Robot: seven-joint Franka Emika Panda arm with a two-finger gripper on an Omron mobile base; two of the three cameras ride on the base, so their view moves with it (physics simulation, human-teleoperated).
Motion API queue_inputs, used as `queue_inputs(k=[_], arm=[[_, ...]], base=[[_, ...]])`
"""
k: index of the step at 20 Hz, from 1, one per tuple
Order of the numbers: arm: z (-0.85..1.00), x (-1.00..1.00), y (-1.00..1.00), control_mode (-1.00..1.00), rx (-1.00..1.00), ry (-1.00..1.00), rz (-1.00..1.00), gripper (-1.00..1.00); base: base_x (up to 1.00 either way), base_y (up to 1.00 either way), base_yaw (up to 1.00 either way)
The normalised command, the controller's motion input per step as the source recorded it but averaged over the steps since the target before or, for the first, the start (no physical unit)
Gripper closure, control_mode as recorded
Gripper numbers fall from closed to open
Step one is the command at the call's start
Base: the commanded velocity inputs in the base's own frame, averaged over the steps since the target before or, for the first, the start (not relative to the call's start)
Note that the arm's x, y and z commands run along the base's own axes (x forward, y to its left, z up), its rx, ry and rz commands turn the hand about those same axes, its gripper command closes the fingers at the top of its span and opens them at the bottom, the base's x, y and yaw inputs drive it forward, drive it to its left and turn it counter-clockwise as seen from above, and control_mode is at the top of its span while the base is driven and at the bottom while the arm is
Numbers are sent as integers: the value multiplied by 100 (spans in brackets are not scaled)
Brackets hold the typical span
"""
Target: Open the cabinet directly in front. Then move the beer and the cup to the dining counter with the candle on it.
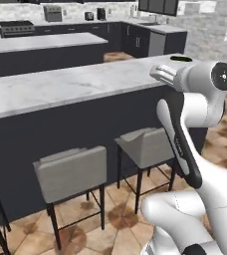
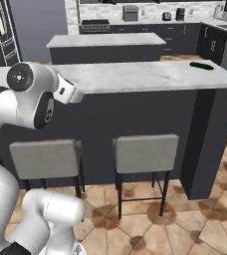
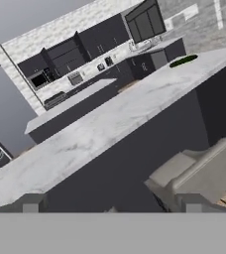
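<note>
Three grey stools (image 2: 145, 154) stand against dining counter (image 2: 135, 75) front edge; marble top, tiled floor (image 2: 185, 219); gripper (image 3: 110, 211) fingers spread wide, empty.

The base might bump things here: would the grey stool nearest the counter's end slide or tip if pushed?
Pushed high, the stool probably tips: a bulky padded seat on thin dark legs. Pushed low, it likely skids, as the tiled floor looks smooth. Its open frame suggests little weight.
</note>
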Motion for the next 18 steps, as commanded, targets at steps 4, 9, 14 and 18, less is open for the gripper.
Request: queue_inputs(k=[4,9,14,18], arm=[[0,0,0,100,0,0,0,-100],[0,0,0,100,0,0,0,-100],[0,0,0,100,0,0,0,-100],[0,0,0,100,0,0,0,-100]], base=[[13,-100,0],[14,-100,0],[18,-100,1],[25,-100,3]])
